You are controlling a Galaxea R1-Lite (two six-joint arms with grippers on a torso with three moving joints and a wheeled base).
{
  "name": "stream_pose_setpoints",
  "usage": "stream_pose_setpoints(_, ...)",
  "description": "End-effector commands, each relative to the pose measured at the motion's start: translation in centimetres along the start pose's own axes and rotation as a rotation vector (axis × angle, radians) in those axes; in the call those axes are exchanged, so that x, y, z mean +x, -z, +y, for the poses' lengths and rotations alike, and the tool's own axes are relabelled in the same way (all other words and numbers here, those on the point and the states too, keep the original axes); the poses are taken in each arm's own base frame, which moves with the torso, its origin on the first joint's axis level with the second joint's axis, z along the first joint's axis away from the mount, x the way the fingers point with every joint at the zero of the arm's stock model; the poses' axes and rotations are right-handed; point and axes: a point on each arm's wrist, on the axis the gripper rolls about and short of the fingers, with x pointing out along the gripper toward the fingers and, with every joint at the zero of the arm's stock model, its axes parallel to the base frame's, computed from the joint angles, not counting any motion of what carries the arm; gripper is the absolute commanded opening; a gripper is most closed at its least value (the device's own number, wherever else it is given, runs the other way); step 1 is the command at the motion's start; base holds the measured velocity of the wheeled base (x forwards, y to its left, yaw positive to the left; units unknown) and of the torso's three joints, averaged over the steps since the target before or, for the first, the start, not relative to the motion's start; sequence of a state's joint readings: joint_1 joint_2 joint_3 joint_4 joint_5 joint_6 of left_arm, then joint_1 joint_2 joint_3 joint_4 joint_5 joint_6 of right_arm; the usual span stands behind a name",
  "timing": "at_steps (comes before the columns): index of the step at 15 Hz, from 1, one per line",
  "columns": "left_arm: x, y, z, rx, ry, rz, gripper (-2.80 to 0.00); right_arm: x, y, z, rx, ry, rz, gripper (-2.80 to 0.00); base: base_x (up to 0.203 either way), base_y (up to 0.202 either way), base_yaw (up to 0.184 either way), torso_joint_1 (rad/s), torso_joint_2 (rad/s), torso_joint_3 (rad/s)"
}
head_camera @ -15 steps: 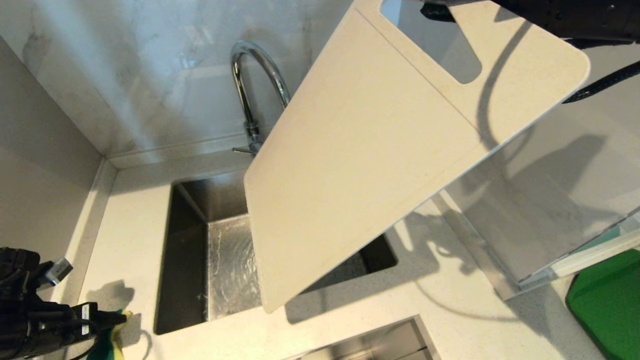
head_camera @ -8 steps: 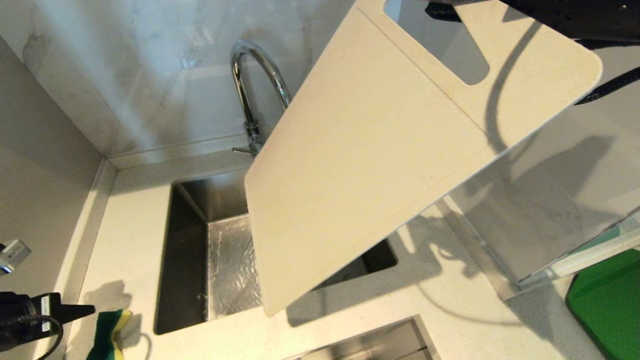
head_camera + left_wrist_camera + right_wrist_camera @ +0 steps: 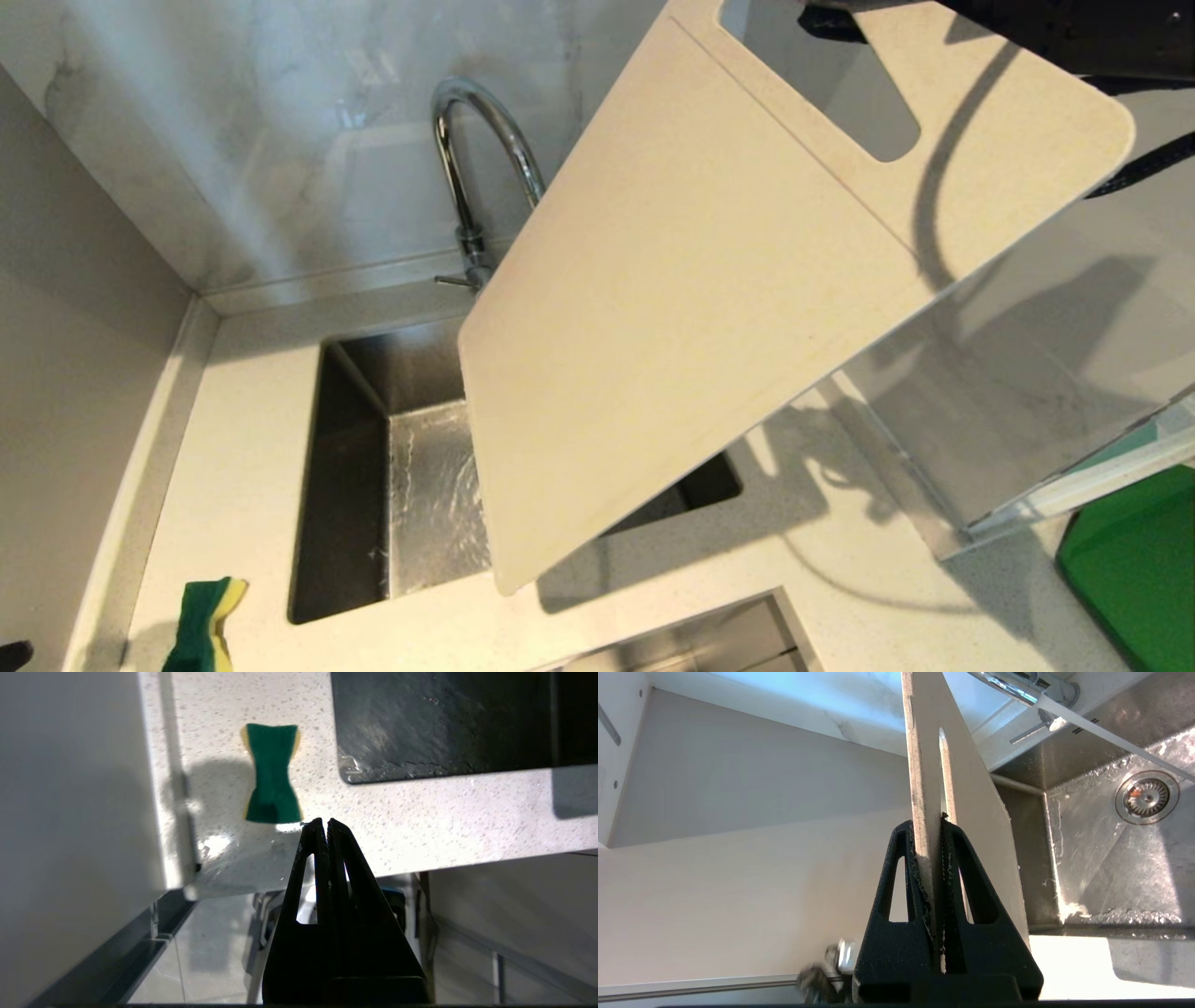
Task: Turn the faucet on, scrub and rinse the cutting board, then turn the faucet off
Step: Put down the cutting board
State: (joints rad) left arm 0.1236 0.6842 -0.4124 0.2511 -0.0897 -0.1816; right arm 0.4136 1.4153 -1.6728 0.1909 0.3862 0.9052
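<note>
Your right gripper (image 3: 930, 820) has its fingers clamped on the cutting board's (image 3: 691, 308) handle end, holding it tilted above the sink (image 3: 411, 495), in front of the faucet (image 3: 471, 159). Your left gripper (image 3: 321, 822), fingers pressed together and empty, hangs off the worktop's (image 3: 420, 816) front edge, near the sponge (image 3: 272, 773).
</note>
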Motion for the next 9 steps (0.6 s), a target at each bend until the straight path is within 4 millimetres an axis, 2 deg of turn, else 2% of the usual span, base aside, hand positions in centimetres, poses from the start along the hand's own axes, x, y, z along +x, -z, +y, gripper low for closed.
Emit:
stream_pose_setpoints(1, -3.0, 3.3, 0.4, 0.02, -0.004, -0.143, -2.8, -0.1, 0.1, -0.1, 0.009, 0.001, 0.006, -2.8, 0.0, 0.0, 0.0, 0.0, 0.0, 0.0)
stream_pose_setpoints(3, -3.2, 5.8, 0.9, 0.032, -0.018, -0.165, -2.8, -0.5, 0.1, 0.2, 0.007, -0.006, 0.001, -2.8, 0.0, 0.0, 0.0, 0.0, 0.0, 0.0)
stream_pose_setpoints(5, -2.2, 7.9, 1.4, 0.041, -0.058, -0.131, -2.8, -1.1, 0.2, 0.5, 0.005, -0.012, -0.002, -2.8, 0.0, 0.0, 0.0, 0.0, 0.0, 0.0)
stream_pose_setpoints(7, -1.9, 7.8, 1.5, 0.051, -0.06, -0.176, -2.8, -1.2, 0.3, 0.5, 0.003, -0.012, -0.003, -2.8, 0.0, 0.0, 0.0, 0.0, 0.0, 0.0)
stream_pose_setpoints(9, -1.5, 8.2, 1.4, 0.089, 0.026, -0.158, -2.8, -1.1, 0.4, 0.2, 0.008, -0.005, 0.003, -2.8, 0.0, 0.0, 0.0, 0.0, 0.0, 0.0)
